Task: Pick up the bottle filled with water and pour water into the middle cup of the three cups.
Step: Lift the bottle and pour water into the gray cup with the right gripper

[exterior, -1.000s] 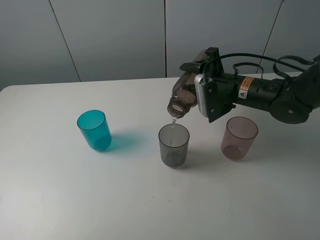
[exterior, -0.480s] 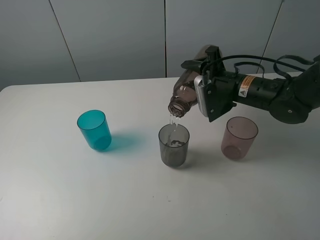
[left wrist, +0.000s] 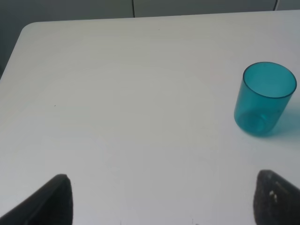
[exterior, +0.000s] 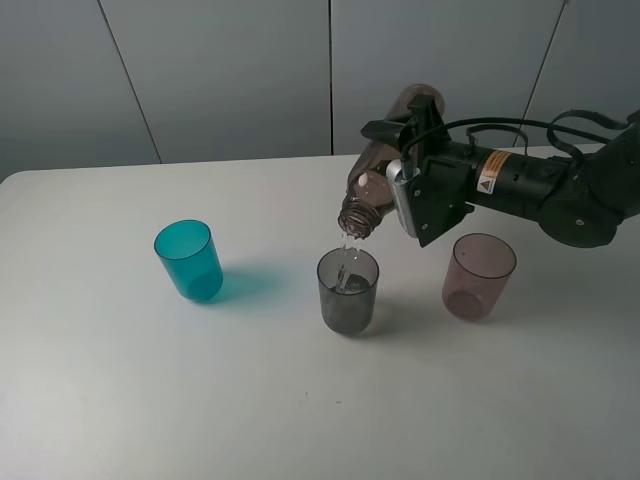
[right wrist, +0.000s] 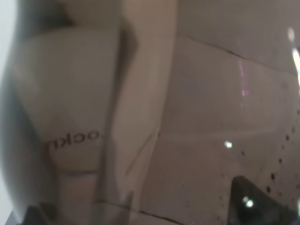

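My right gripper (exterior: 405, 175) is shut on the brownish-pink bottle (exterior: 372, 188), which is tipped mouth-down to the left, its neck just above the smoky grey middle cup (exterior: 348, 290). A thin stream of water (exterior: 346, 250) falls from the mouth into that cup. The teal cup (exterior: 189, 260) stands at the left and the pinkish-mauve cup (exterior: 479, 275) at the right. The bottle's wall (right wrist: 154, 117) fills the right wrist view. My left gripper (left wrist: 161, 201) is open over bare table, with the teal cup (left wrist: 265, 98) off to one side of it.
The white table (exterior: 150, 380) carries only the three cups. Its far edge meets a grey panelled wall (exterior: 230, 70). The right arm (exterior: 540, 190) reaches in from the right, above the mauve cup.
The bottle has tipped a little steeper, its base rising. The stream of water keeps running into the grey cup. The left arm has not moved.
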`<act>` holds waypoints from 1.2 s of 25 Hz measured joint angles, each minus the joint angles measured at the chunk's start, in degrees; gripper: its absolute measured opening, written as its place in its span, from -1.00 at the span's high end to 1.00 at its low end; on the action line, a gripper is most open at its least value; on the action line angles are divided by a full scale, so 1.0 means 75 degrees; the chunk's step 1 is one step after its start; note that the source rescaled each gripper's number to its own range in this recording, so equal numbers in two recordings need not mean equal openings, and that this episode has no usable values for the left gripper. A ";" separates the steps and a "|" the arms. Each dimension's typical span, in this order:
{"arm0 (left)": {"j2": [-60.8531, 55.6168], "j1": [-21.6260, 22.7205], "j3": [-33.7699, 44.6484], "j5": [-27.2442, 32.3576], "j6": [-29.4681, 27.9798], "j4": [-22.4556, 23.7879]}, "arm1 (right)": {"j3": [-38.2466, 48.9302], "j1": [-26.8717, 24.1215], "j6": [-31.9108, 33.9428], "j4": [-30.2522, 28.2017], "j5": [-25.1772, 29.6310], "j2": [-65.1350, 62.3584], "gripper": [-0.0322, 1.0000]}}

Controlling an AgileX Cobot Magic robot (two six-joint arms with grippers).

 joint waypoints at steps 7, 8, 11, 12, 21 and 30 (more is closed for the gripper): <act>0.0000 0.0000 0.0000 0.0000 0.0000 0.0000 | 0.0000 0.0000 -0.0386 0.0016 -0.0077 0.0000 0.93; 0.0000 0.0000 0.0000 0.0000 0.0000 0.0000 | 0.0000 0.0000 -0.0407 0.0016 -0.0078 0.0000 0.93; 0.0000 0.0000 0.0000 0.0000 0.0000 0.0000 | 0.0000 0.0000 -0.0577 0.0047 -0.0089 0.0000 0.93; 0.0000 0.0000 0.0000 0.0000 0.0000 0.0000 | 0.0000 0.0000 -0.0647 0.0064 -0.0117 0.0000 0.93; 0.0000 0.0000 0.0000 0.0000 0.0000 0.0000 | 0.0000 0.0000 -0.0949 0.0111 -0.0548 -0.0011 0.93; 0.0000 0.0000 0.0000 0.0000 0.0000 0.0000 | 0.0000 0.0000 -0.1060 -0.0169 -0.0993 -0.0011 0.93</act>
